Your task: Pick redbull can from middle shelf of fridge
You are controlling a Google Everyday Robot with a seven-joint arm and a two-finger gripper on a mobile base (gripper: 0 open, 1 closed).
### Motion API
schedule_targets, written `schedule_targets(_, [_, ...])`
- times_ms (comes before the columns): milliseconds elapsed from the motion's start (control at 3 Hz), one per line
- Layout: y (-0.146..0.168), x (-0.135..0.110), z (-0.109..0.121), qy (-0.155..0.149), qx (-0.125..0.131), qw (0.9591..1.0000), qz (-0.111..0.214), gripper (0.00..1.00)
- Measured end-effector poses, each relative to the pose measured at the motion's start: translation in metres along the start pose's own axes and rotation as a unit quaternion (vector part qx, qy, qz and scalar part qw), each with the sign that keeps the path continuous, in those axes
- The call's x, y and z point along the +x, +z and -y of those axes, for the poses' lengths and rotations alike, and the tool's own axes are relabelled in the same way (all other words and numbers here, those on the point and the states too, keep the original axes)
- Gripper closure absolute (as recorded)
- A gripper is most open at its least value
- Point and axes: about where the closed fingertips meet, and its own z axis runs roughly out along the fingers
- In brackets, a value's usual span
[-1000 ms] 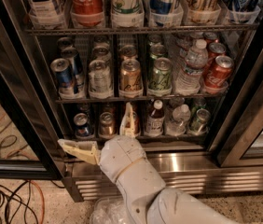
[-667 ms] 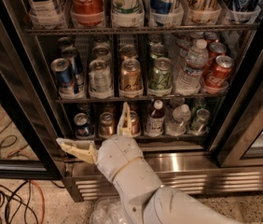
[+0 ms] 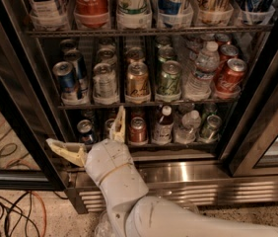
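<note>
The redbull can, slim and blue-and-silver, stands at the left end of the middle shelf of the fridge. More cans stand behind it. My gripper is open and empty, low in front of the fridge, below and slightly right of the can. One finger points up in front of the bottom shelf. The other finger points left by the door frame. The gripper does not touch the can.
The middle shelf also holds a silver can, a gold can, a green can, a water bottle and red cans. Drink cans stand on the top rack. Cables lie on the floor at the left.
My gripper has shifted a little to the left in front of the bottom shelf. The cans have not moved.
</note>
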Motion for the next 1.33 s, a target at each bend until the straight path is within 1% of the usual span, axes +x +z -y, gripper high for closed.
schedule_targets(333, [0.014,-0.003,-0.001,-0.024,0.035,0.9991,0.011,0.00])
schedule_targets(667, [0.026,0.005,-0.001,-0.044,0.045,0.9980,-0.002,0.00])
schedule_targets(1000, [0.026,0.006,-0.001,-0.046,0.046,0.9979,-0.002,0.00])
schedule_targets(1333, [0.036,0.012,-0.001,-0.042,0.053,0.9977,0.008,0.00])
